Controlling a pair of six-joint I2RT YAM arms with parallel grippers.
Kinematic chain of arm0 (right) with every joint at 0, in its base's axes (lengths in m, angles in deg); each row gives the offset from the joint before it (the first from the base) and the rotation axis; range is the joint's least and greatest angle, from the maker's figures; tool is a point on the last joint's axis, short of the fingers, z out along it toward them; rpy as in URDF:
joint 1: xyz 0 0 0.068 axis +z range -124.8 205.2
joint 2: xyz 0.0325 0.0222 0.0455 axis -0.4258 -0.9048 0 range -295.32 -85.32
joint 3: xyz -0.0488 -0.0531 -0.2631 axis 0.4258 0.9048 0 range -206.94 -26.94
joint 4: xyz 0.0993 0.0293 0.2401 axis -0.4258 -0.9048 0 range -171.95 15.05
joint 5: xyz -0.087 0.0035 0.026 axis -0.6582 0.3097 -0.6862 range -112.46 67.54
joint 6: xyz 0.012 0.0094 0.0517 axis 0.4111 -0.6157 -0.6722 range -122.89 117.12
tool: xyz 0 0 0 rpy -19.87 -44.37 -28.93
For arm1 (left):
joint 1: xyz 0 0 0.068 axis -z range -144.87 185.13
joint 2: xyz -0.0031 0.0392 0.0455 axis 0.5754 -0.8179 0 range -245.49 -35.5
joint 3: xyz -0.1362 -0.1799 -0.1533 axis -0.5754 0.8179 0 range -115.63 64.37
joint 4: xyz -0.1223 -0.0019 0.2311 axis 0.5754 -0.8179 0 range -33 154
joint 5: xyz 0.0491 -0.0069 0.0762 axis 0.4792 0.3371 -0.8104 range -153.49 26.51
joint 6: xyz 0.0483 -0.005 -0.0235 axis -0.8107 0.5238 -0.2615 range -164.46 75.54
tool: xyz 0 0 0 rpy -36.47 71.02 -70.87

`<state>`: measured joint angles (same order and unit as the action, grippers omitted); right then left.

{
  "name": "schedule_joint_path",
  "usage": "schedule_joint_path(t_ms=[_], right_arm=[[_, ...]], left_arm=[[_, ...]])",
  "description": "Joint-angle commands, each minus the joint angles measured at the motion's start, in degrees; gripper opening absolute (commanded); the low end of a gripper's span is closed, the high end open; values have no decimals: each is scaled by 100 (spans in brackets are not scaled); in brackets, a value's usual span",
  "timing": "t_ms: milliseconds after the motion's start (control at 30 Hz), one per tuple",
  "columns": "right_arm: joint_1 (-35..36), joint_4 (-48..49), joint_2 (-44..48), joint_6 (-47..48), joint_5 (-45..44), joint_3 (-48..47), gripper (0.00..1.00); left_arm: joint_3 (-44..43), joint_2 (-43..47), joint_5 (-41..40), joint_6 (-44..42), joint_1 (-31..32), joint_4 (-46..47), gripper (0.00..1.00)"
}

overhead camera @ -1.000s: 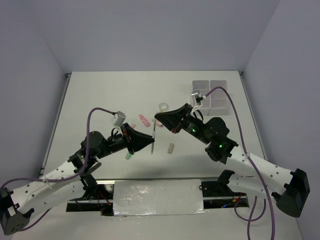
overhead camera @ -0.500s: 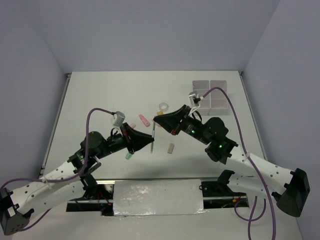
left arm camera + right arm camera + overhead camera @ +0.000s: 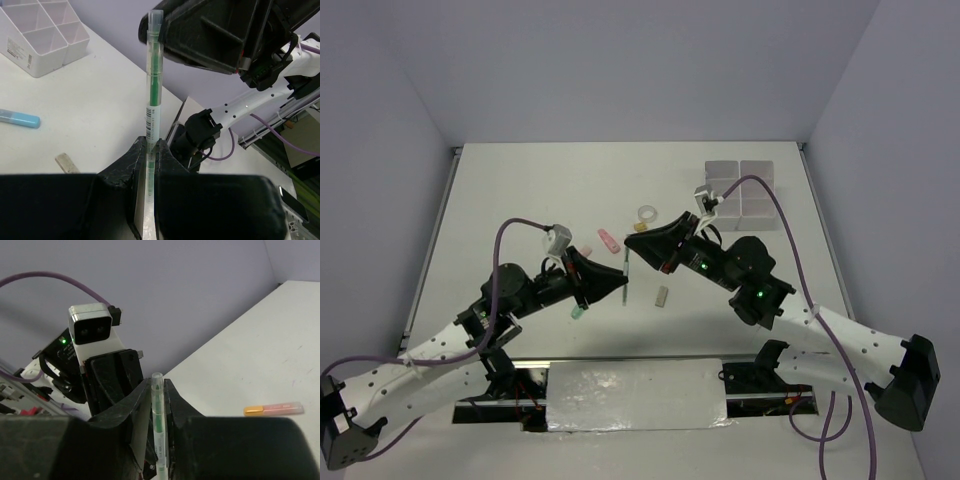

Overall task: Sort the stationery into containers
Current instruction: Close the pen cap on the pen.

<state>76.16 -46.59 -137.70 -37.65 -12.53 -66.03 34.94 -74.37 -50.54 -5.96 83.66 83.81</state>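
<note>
pen sits above mid-table, gripped at its lower end only. left gripper: overhead hides its jaws, but its wrist view shows them pinched tight on the pen's lower barrel, with a blue stick and the box beyond. right gripper: its wrist view shows jaws nearly closed, loose around the pen's tip, and a pink stick lying apart. overhead alone shows the tape ring.

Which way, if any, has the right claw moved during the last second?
Yes. The right claw, loose around the thin green pen, crept slightly left, away from the translucent white divided plastic box, which stayed put.
</note>
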Motion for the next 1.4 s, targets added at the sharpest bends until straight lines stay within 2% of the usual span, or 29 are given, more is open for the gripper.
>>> schedule_joint_path(t_ms=[0, 100, 200, 633, 767, 800, 833, 867, 900, 933, 967, 1000, 1033, 1100, 1167, 1200, 1233, 1300, 1367], right_arm=[[134, -163, 44, 215, 307, -239, 24], [134, -339, 61, 338, 263, -388, 28], [134, -454, 105, 444, 176, -450, 38], [177, -410, -97, 567, 509, -433, 40], [221, -489, -141, 646, 580, -494, 35], [230, -498, -150, 664, 589, -520, 21], [239, -515, -167, 664, 580, -529, 13], [248, -533, -185, 655, 562, -547, 0], [248, -525, -185, 655, 562, -547, 0], [257, -498, -167, 664, 571, -530, 0], [248, -472, -159, 646, 562, -521, 0], [248, -454, -141, 646, 545, -503, 0], [265, -437, -115, 672, 527, -494, 0], [274, -410, -80, 664, 492, -485, 0], [274, -393, -53, 646, 448, -485, 0], [274, -375, -44, 646, 448, -494, 0], [283, -392, -44, 655, 474, -512, 0], [292, -419, -53, 664, 501, -538, 0], [300, -436, -44, 673, 571, -547, 4]], left_arm=[[-379, -59, -83, -387, -19, 436, 0], [-309, -112, 181, -484, -19, 611, 0], [-212, -112, 348, -466, -19, 699, 0], [-291, -15, 67, -440, -11, 603, 0], [-405, -76, 41, -458, -11, 594, 0], [-414, -94, 41, -449, -19, 603, 0], [-432, -129, 41, -440, -19, 637, 1], [-449, -147, 67, -431, -19, 647, 7], [-467, -217, 50, -422, -19, 638, 12], [-493, -252, 41, -388, -19, 620, 29], [-511, -287, 32, -387, -11, 603, 38], [-520, -366, 50, -379, -19, 611, 53], [-529, -401, 58, -344, -19, 620, 60], [-529, -515, 111, -317, -19, 664, 63], [-476, -577, 155, -256, -11, 804, 50], [-467, -630, 173, -247, -11, 840, 32], [-458, -648, 199, -255, -11, 866, 21], [-476, -674, 234, -290, -11, 840, 3], [-467, -631, 313, -326, -11, 892, 0]])
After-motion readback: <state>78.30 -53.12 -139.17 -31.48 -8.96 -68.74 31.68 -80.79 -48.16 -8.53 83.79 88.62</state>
